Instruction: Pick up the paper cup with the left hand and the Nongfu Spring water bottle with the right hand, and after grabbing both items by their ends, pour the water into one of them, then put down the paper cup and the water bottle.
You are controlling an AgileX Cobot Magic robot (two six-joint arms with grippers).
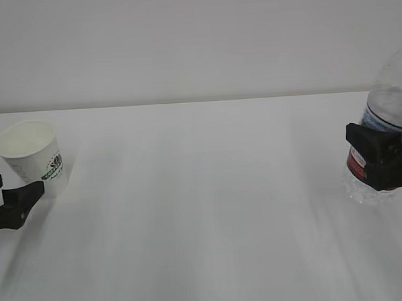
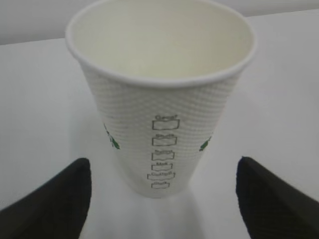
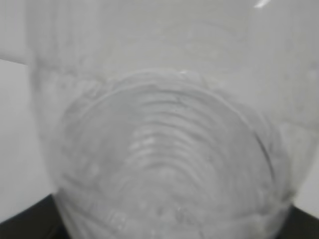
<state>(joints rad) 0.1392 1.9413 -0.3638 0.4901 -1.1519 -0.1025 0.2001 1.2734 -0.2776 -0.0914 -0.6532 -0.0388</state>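
Paper cup [image 2: 160,94]: upright on the desk [image 1: 204,211] at far left, apparently empty.
Left end effector [image 2: 162,199]: fingers spread wide either side of the cup's base — not touching it.
Water bottle [image 1: 385,120]: far right edge, held up off the desk.
Right end effector [image 1: 380,158]: clamped on the bottle's lower body.
Risk: the light cup could tip if a finger clips it; a squeezed bottle may deform or slip.
Surroundings: plain white desk — bare pale wall [image 1: 195,43] behind.

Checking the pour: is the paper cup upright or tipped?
Upright. The paper cup stands on its base on the table, rim upward, left fingers apart either side.
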